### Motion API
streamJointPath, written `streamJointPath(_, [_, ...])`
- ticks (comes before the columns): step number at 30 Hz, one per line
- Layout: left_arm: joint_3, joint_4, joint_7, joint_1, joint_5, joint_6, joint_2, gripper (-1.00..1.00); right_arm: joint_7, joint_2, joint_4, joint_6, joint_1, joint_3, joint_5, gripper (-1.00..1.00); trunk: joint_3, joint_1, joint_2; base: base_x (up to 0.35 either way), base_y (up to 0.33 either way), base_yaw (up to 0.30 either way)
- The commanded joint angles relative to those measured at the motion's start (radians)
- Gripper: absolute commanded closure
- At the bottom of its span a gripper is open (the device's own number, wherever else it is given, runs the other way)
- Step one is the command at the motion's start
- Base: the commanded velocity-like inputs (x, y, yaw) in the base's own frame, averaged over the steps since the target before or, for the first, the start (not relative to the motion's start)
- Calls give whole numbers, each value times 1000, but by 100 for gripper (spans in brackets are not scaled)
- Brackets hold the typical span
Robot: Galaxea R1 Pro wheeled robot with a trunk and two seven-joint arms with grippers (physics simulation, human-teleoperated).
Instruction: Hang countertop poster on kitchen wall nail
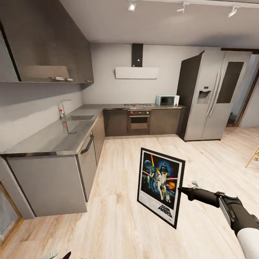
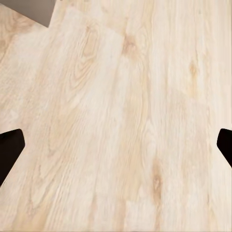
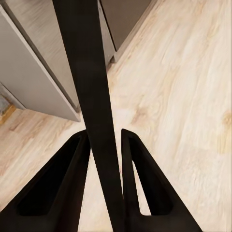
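The right gripper [image 1: 182, 189] holds the poster [image 1: 160, 186] by its right-hand edge, upright and slightly tilted in the air above the pale wood floor [image 1: 118, 223], well clear of the kitchen countertop [image 1: 59, 136]. In the right wrist view the black frame of the poster [image 3: 94, 111] runs edge-on between the two dark fingers [image 3: 58, 188], which are closed against it on either side — a firm pinch. The printed face, with its figures and the title at the bottom, is turned toward the head camera. The countertop runs along the left wall to the sink [image 1: 80, 117] and tap [image 1: 62, 109], then turns toward the oven [image 1: 139, 121], the teal microwave [image 1: 167, 100] and the tall grey fridge [image 1: 212, 95]. The left gripper [image 2: 116, 145] points down at bare floor boards [image 2: 121, 121]; its dark fingertips [image 2: 8, 150] sit at opposite edges of the left wrist view, spread wide with nothing between them.
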Motion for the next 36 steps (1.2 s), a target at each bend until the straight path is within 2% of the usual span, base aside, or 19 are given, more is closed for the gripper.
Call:
streamJointPath(1, [-1, 2, -1, -1, 2, -4, 0, -100, 7, 3, -2, 11, -1, -5, 5, 100, -1, 0, -1, 0, -1, 289])
streamJointPath(8, [-1, 2, 1, -1, 2, -4, 0, -100, 4, 6, -2, 11, 0, -5, 7, 100, -1, 0, -1, 0, -31, 274])
streamJointPath(20, [-1, 2, 1, -1, 2, -4, 0, -100, 4, 7, -2, 11, -1, -6, 6, 100, -1, 0, -1, 0, -214, 133])
streamJointPath(31, [-1, 2, 1, -1, 2, -4, 0, -100, 4, 7, -2, 11, -1, -6, 6, 100, -1, 0, -1, 0, -20, 275])
streamJointPath(36, [-1, 2, 1, -1, 2, -4, 0, -100, 4, 7, -2, 11, -1, -6, 6, 100, -1, 0, -1, 0, -1, 148])
